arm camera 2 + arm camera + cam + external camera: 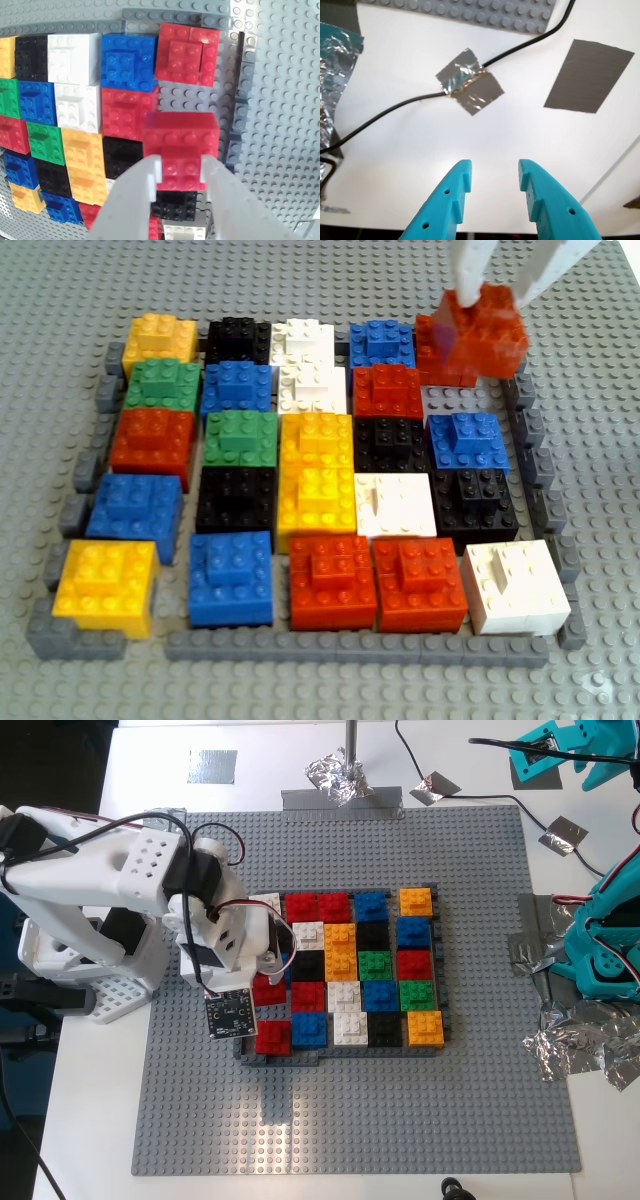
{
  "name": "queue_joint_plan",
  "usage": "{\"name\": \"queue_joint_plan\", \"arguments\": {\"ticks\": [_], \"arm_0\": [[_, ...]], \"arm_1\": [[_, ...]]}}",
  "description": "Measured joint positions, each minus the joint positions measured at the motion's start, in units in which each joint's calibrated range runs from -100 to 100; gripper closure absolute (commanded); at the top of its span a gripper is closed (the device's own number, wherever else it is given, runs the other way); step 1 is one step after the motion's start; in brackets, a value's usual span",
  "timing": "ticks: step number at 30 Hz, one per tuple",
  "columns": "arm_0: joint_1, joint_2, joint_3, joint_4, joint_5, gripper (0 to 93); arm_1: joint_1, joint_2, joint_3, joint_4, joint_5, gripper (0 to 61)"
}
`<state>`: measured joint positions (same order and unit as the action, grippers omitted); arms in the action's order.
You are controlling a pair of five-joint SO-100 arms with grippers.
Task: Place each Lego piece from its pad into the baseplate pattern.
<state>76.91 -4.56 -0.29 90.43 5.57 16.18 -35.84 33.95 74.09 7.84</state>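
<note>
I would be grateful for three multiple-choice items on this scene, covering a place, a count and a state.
1. Where is the red Lego piece?
A. On a pad
B. In my first pincer, over the baseplate pattern
C. On the white table
2. How many white bricks are in the pattern?
A. Two
B. Seven
C. Four
3. My second pincer is:
A. Open, empty
B. Shut on a brick
C. Shut on foil

Answers: 1 B, white fingers clamp it above the mosaic. 2 C, the other view shows four. 3 A, its teal fingers stand apart over bare table.
</note>
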Motion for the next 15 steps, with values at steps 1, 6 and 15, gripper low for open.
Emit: {"name": "queue_joint_plan", "arguments": {"ticks": [1,6,15], "arm_0": [[0.0,0.0,0.0,0.0,0.0,81.5],[0.0,0.0,0.0,0.0,0.0,81.5],[0.0,0.0,0.0,0.0,0.0,81.5]], "arm_1": [[-0.6,0.1,0.6,-0.4,-0.2,61.2],[-0.7,1.4,5.6,-3.4,-0.9,61.2],[-0.7,4.1,6.9,-6.8,-0.9,61.2]]}}
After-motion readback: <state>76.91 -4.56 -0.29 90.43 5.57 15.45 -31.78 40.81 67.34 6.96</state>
